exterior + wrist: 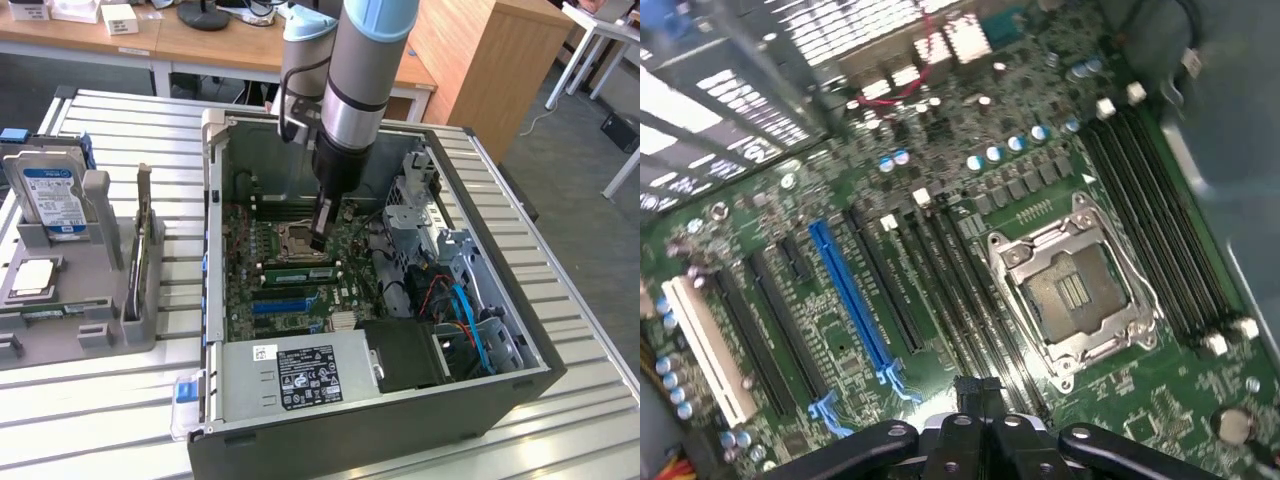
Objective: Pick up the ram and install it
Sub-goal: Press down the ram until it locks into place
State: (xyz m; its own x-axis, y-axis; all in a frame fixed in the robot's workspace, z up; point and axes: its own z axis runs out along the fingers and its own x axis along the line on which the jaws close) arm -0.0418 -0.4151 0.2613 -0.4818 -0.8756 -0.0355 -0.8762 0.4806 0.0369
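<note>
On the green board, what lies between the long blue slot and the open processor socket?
Several long black slots lie side by side between the blue slot and the processor socket; the wrist view shows this.

Place: a robotics lab or electronics workshop set up in an office-like room.
Work surface: a ribbed metal tabletop [120, 400].
Main object: an opened computer case [400, 400] with its motherboard [300, 290] exposed, lying on that surface.
Machine: an industrial robot arm [360, 70] reaching down into the case.
Parts holder: a grey fixture [90, 310] carrying a hard drive [50, 195].
Background: wooden desks [200, 45], a wooden cabinet [480, 60], grey carpeted floor [570, 150].
</note>
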